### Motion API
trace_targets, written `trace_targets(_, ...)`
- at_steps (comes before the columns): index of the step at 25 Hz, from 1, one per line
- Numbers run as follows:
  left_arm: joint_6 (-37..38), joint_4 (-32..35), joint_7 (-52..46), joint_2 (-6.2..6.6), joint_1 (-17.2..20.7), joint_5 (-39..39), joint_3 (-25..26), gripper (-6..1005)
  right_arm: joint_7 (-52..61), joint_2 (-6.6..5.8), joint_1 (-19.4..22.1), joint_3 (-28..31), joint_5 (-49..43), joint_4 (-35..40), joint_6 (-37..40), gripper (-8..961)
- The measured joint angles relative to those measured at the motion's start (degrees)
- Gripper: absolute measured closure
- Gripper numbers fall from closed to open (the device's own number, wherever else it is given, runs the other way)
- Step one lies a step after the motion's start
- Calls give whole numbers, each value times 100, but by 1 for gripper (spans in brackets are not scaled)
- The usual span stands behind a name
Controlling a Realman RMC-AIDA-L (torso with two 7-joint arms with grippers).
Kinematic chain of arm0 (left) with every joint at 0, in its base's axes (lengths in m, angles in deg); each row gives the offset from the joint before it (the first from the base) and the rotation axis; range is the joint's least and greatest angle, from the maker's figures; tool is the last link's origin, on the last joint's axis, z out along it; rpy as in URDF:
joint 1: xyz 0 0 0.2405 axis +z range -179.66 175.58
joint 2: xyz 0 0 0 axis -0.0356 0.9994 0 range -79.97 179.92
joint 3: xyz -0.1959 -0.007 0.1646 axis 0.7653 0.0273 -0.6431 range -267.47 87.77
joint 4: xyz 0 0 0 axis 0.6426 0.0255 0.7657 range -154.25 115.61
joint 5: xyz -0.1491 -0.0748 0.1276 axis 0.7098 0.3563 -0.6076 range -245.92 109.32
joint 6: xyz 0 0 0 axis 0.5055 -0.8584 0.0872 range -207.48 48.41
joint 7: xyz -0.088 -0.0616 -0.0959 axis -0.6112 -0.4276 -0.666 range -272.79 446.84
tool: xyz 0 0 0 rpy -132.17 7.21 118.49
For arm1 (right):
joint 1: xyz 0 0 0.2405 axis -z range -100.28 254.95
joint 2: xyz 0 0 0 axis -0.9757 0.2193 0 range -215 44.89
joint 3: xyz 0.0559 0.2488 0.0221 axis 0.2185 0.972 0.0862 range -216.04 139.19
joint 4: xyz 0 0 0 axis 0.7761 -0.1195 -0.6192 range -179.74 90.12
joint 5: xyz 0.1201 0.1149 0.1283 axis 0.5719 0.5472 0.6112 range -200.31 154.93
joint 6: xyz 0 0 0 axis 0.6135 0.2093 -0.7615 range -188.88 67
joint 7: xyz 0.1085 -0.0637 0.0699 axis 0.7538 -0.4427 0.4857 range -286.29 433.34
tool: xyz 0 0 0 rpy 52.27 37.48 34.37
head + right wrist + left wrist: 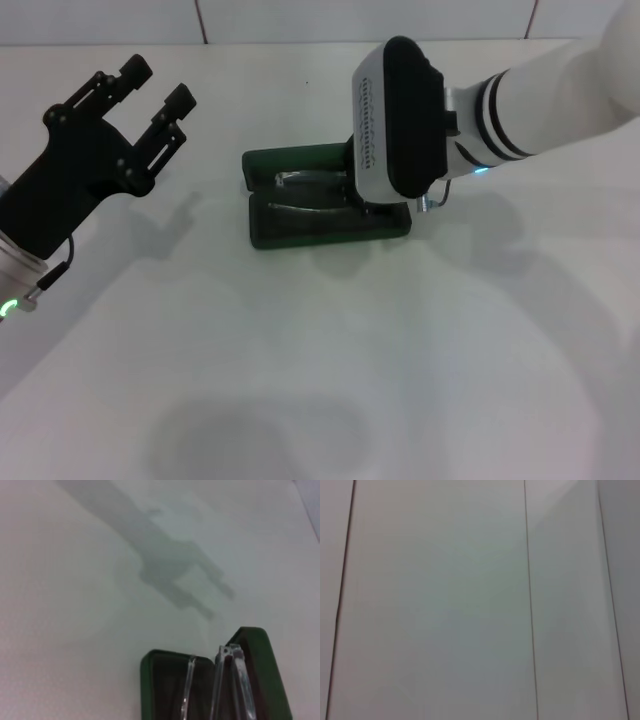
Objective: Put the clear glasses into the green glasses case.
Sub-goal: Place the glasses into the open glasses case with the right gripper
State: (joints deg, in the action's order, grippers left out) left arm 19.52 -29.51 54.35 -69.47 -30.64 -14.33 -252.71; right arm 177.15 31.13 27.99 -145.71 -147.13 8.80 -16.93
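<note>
Left gripper (pixel 150 95), far left, raised, fingers spread, empty, well apart from green glasses case (pixel 300 225); case open, long axis left-right, clear glasses (pixel 300 182) inside; right gripper directly above case's right end, finger state hidden.

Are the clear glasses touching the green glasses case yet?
Touching. In the right wrist view the clear glasses lie inside the open green glasses case, arms against its lining. The right gripper is over it.

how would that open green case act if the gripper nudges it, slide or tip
The green glasses case lies open and flat on the smooth table, so it would probably slide, not tip. It looks rigid. The clear glasses inside might rattle.
</note>
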Motion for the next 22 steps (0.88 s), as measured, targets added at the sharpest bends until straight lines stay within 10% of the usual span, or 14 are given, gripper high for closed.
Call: trace_targets(22,-19,8,-33,0,-113,-73,-9,440,4,-12,368,-266,-203,631,-139,711)
